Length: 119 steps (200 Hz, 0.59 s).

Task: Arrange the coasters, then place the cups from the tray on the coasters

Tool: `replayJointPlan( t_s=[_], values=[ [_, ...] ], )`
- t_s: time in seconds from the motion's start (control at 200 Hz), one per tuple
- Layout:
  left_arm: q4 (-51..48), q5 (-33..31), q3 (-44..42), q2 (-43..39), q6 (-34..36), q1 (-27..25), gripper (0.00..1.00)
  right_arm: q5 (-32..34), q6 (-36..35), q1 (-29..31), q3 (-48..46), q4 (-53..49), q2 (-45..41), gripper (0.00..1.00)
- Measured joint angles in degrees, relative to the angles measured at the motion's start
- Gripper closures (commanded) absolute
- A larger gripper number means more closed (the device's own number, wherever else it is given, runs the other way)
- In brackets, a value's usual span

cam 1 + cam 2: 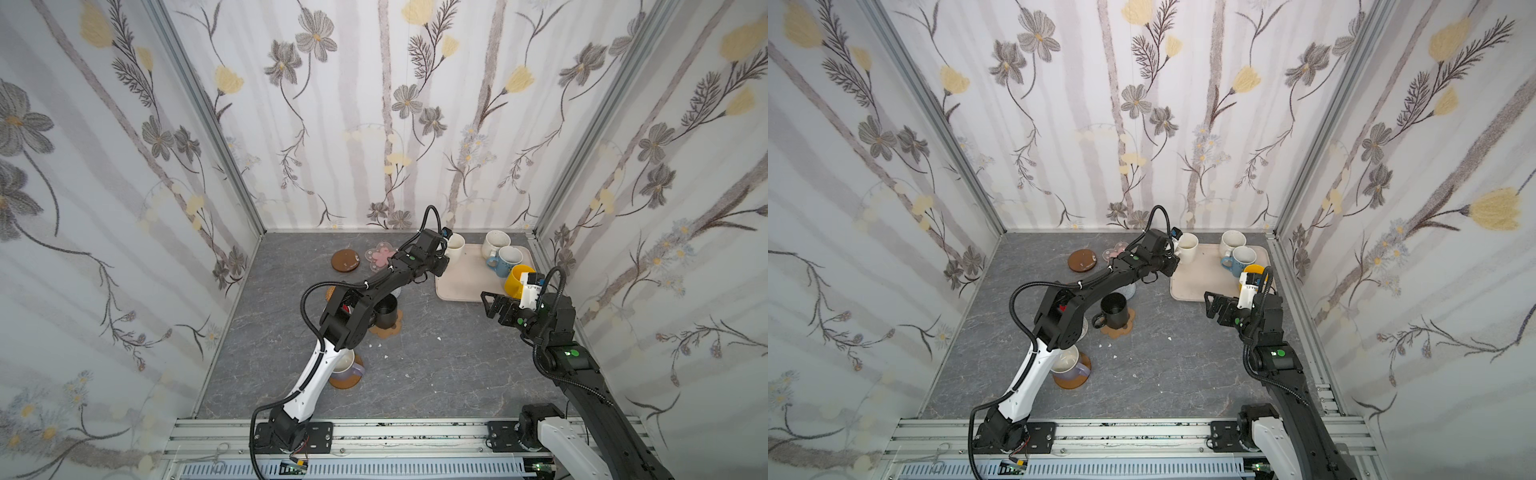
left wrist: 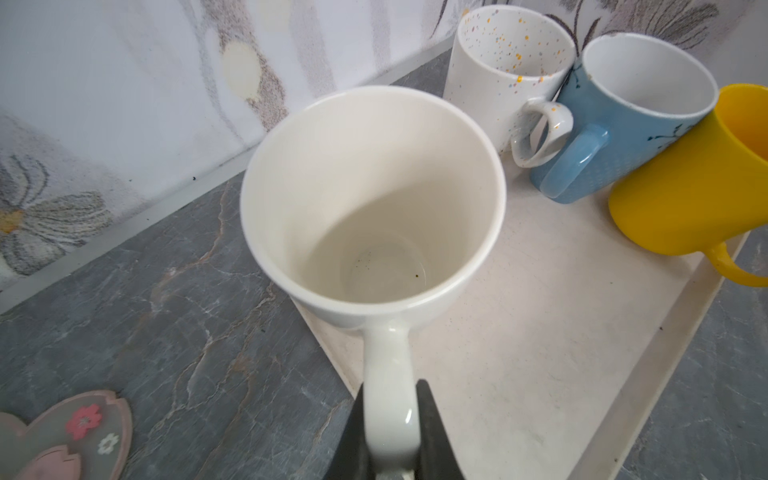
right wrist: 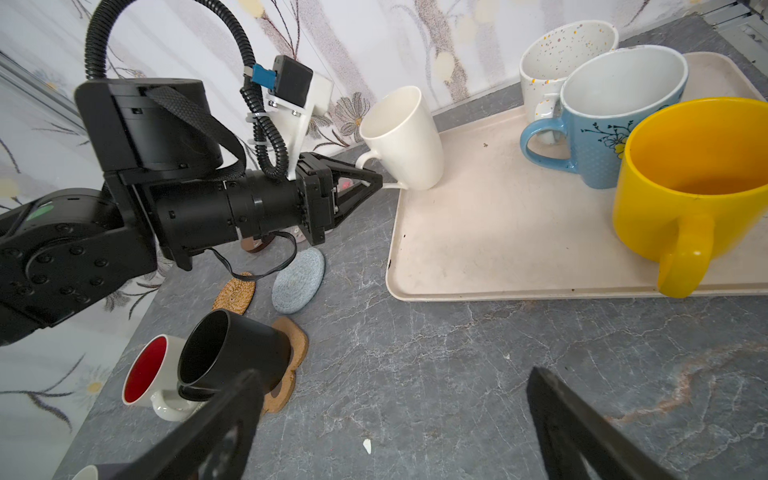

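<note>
Nearest the arms' bases, well in front of the tray [image 1: 465, 286] and to its left, a lavender mug [image 1: 347, 365] with a cream inside stands on a flat brown disc coaster [image 1: 349, 384]. Both are half hidden under the left arm.

Closer to the tray, also on its left, a matte black mug [image 3: 237, 353] sits on a tan, cork-like paw-shaped coaster [image 3: 293, 361]. A white mug with a glossy red inside [image 3: 149, 370] is just beside it, on the side away from the tray. The surface [image 1: 436, 374] is grey with pale marble veins.

The right end effector [image 3: 392, 382] hovers just in front of the tray's near edge, its black fingers spread wide and holding nothing. Left of the tray's near corner lie a grey-blue woven round coaster [image 3: 298, 280] and an orange rattan round coaster [image 3: 235, 293], both bare.

The tray is a smooth beige rectangle with rounded corners and a low rim. On its right side three mugs crowd together: a glossy yellow mug [image 3: 698, 178] nearest, then a light blue mug [image 3: 615, 108] with a flower print, and a white speckled mug [image 3: 557, 54] farthest.

At the tray's far left corner the left end effector [image 3: 374, 183] is pinched tight on the looped handle of a tall, flared cream-white mug [image 3: 403, 137]. The mug tilts; I cannot tell whether its foot touches the tray.

Left of the tray's far end lie a pink flower coaster [image 1: 380, 257] and a second brown disc [image 1: 345, 261], both bare.
</note>
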Motion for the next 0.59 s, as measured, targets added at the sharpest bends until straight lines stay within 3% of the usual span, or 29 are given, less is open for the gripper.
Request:
replayJointPlan(
  t_s=[0.34,0.595],
  values=[
    [0.4,-1.8,-9.7,-10.6,1.4,0.7,1.00,-3.0,1.4,0.0,-0.2,4.3,0.9,0.00],
    [1.7,-3.3,-22.0,-19.0,0.0,3.0,1.00,-5.7,2.6,0.0,-0.4,7.4,2.1,0.00]
  ],
)
